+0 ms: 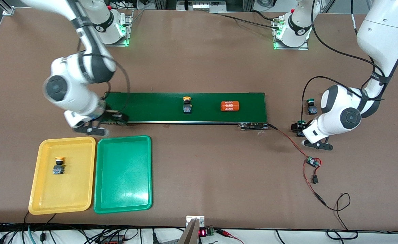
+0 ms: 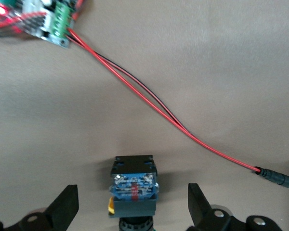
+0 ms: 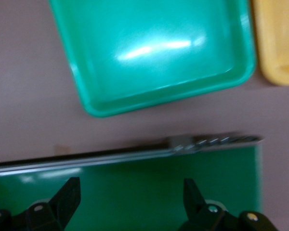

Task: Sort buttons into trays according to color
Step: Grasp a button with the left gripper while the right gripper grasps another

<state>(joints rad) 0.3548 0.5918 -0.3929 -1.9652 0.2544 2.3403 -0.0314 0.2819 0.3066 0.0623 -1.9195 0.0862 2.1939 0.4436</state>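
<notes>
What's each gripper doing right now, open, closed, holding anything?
Left gripper: open, holding nothing, straddling a green-capped button on the table.
Right gripper: open, empty, over the conveyor belt.

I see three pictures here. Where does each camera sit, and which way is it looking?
Front view: high across the table, facing both arms; shows conveyor belt, yellow tray, green tray.
Left wrist view: on the left arm, looking down past the open left gripper at a button.
Right wrist view: on the right arm, open right gripper over the belt.
Shared: both trays, front and right wrist.
</notes>
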